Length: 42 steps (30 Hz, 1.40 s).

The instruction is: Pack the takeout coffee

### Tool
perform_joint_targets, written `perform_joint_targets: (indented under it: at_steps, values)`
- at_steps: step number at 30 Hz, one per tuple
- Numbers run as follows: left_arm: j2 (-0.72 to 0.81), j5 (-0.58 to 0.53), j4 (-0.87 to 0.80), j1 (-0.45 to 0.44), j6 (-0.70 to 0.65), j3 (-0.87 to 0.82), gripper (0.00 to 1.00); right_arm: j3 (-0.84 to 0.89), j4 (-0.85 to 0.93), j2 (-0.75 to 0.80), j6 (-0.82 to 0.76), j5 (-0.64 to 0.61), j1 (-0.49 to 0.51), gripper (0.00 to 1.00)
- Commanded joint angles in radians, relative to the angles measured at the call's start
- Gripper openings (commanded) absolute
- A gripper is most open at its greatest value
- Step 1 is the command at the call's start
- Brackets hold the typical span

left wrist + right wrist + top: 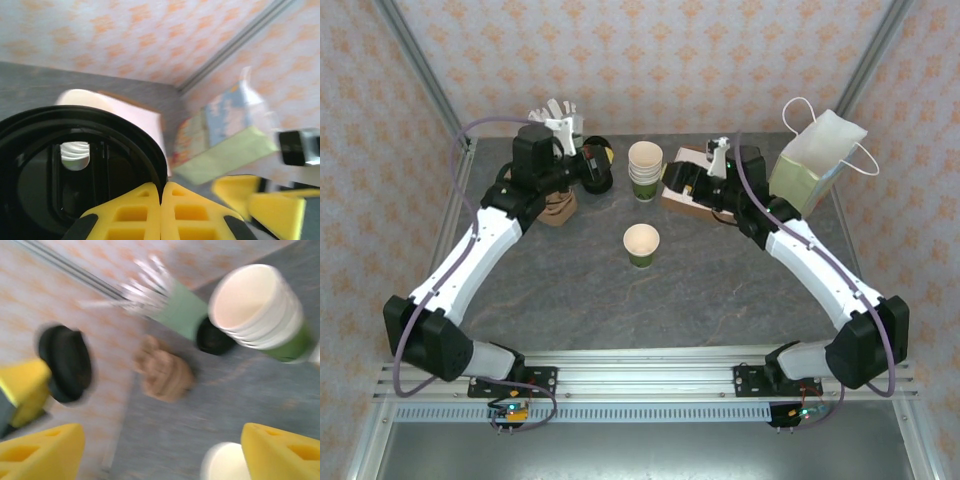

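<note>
The takeout coffee cup (641,244), cream with a green lower band, stands open-topped at mid-table; its rim (225,465) shows below my right gripper. My left gripper (582,165) is at the back left, shut on the rim of a round black lid (597,163). In the left wrist view the yellow fingertips (161,189) press together on that lid's edge (75,165). The right wrist view catches the same lid (65,362) held up at the left. My right gripper (682,182) hovers open over a cardboard box, its fingers (160,455) wide apart with nothing between them.
A stack of cream cups (645,170) stands at the back centre. Behind the left gripper stands a mint tumbler of white sticks (556,115), with a brown wad (558,208) nearby. A cardboard box (675,200) and a paper bag (820,160) are at the back right.
</note>
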<state>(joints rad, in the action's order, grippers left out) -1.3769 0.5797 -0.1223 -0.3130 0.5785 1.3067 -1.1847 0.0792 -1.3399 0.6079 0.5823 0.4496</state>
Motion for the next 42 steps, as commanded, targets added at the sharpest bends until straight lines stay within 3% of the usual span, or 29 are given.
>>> perform_joint_targets:
  at_steps: [1,7,15,23,42]
  values:
    - [0.026,0.107,0.263,-0.038,0.246,-0.073,0.05,0.040,-0.300,-0.009,0.329,0.059,0.027,0.87]
    - [0.083,0.069,0.440,-0.110,0.362,-0.155,0.04,0.108,-0.456,-0.011,0.537,-0.055,0.075,0.96]
    - [0.100,0.000,0.658,-0.123,0.533,-0.252,0.02,0.234,-0.740,-0.032,0.734,-0.075,0.081,0.98]
    - [0.081,-0.016,0.688,-0.141,0.580,-0.247,0.02,0.223,-0.840,-0.054,0.770,-0.081,0.101,0.98]
    - [0.054,0.000,0.711,-0.156,0.594,-0.239,0.02,0.148,-0.854,-0.102,0.763,0.015,0.124,0.93]
